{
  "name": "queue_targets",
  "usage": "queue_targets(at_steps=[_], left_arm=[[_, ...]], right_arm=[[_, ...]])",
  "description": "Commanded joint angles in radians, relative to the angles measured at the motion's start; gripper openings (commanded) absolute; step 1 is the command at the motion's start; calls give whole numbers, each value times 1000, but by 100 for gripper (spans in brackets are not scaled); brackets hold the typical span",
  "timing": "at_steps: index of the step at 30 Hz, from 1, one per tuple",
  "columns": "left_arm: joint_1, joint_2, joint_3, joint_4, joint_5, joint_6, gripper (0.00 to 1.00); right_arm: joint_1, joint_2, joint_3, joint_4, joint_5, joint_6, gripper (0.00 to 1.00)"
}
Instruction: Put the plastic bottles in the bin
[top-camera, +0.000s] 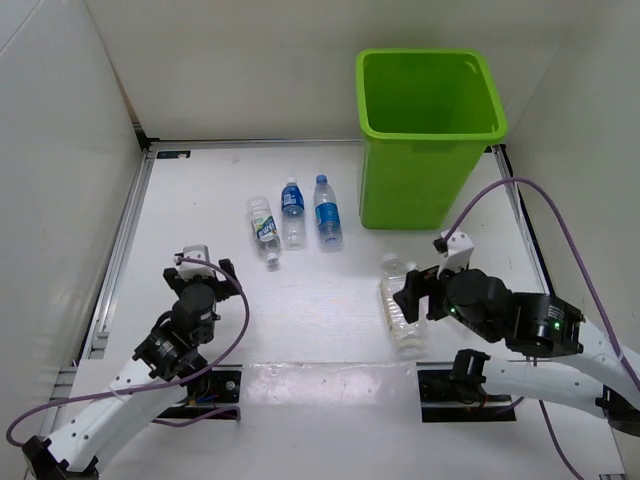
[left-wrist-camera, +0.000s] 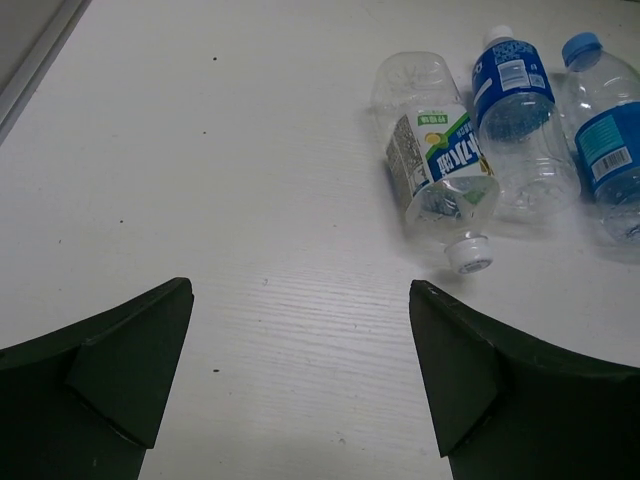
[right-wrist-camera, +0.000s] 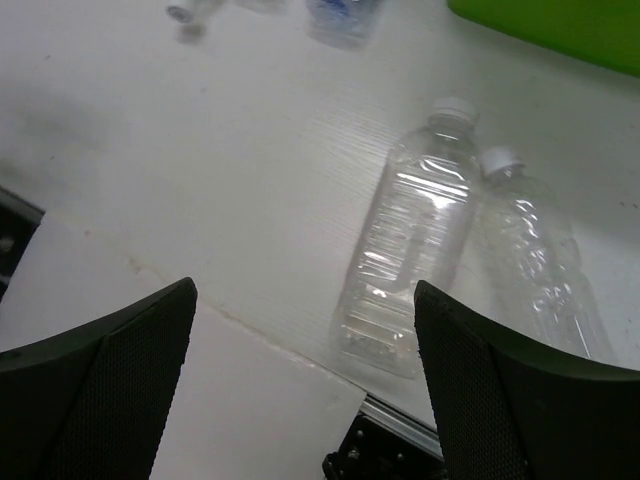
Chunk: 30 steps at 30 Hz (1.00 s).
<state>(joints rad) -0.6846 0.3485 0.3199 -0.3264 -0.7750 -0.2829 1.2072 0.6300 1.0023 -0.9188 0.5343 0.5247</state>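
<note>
1. A white table (top-camera: 300, 330) is seen from above, with two robot arms bolted at its near edge.
2. The lime-green bin (top-camera: 412, 190) stands upright at the far right of the table, its top open.
3. Three plastic bottles lie side by side a little to the left of the bin.
4. The green-labelled bottle (left-wrist-camera: 440, 160) is the leftmost, with its white cap pointing toward the arms. Its white and green label has a blue band with white characters, too small to read, and a small yellow picture.
5. The middle bottle (left-wrist-camera: 512, 90) and the right bottle (left-wrist-camera: 605, 140) wear blue labels with a white printed panel. The writing cannot be read. Their caps point away from the arms.
6. Two clear bottles without labels, the first unlabelled bottle (right-wrist-camera: 410, 250) and the second unlabelled bottle (right-wrist-camera: 535, 270), lie side by side on the near side of the bin, white caps pointing away from the arms.
7. The left gripper (left-wrist-camera: 300, 300) is spread wide and holds nothing. It hangs over bare table just short of the green-labelled bottle.
8. The right gripper (right-wrist-camera: 302, 300) is also spread wide and empty, above the unlabelled pair.
</note>
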Motion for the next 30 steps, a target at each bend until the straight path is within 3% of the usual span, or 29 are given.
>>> queue_targets(at_steps=[1, 4, 8, 9, 11, 12, 13, 14, 15, 18, 20, 21, 22, 25, 30], left_arm=[[-1, -9, -19, 47, -26, -12, 100], [-1, -32, -28, 44, -43, -21, 100], [-1, -51, -38, 43, -52, -22, 100], [-1, -52, -38, 43, -53, -24, 100], [-1, -49, -36, 41, -56, -25, 100], [-1, -40, -33, 46, -56, -24, 100], [-3, -34, -31, 49, -55, -25, 100], [-1, -22, -28, 49, -53, -25, 100], [-1, -22, -28, 52, -53, -24, 100], [0, -6, -22, 67, -43, -22, 100], [-1, 3, -22, 64, -37, -21, 100], [0, 4, -21, 61, -33, -19, 100], [-1, 7, -22, 64, -33, -19, 100], [0, 4, -22, 64, -36, -19, 100], [2, -6, -24, 56, -41, -19, 100]], right_arm=[[23, -12, 68, -130, 271, 191, 90], [-23, -33, 47, -140, 230, 155, 90], [-175, -56, -8, -103, 54, 179, 90], [-275, -58, -31, -91, 12, 155, 90], [-363, -33, -70, -25, -80, 118, 90], [-512, 6, -94, 3, -246, 112, 90], [-565, 25, -128, 1, -301, 115, 90], [-724, 48, -160, 6, -456, 116, 90], [-725, 89, -174, 3, -502, 110, 90], [-911, 168, -258, 55, -695, 38, 90], [-885, 189, -277, 96, -708, 44, 90], [-859, 206, -277, 100, -638, 66, 90], [-750, 233, -260, 112, -602, 93, 90], [-587, 270, -234, 100, -415, 190, 90], [-552, 417, -241, 149, -404, 222, 90]])
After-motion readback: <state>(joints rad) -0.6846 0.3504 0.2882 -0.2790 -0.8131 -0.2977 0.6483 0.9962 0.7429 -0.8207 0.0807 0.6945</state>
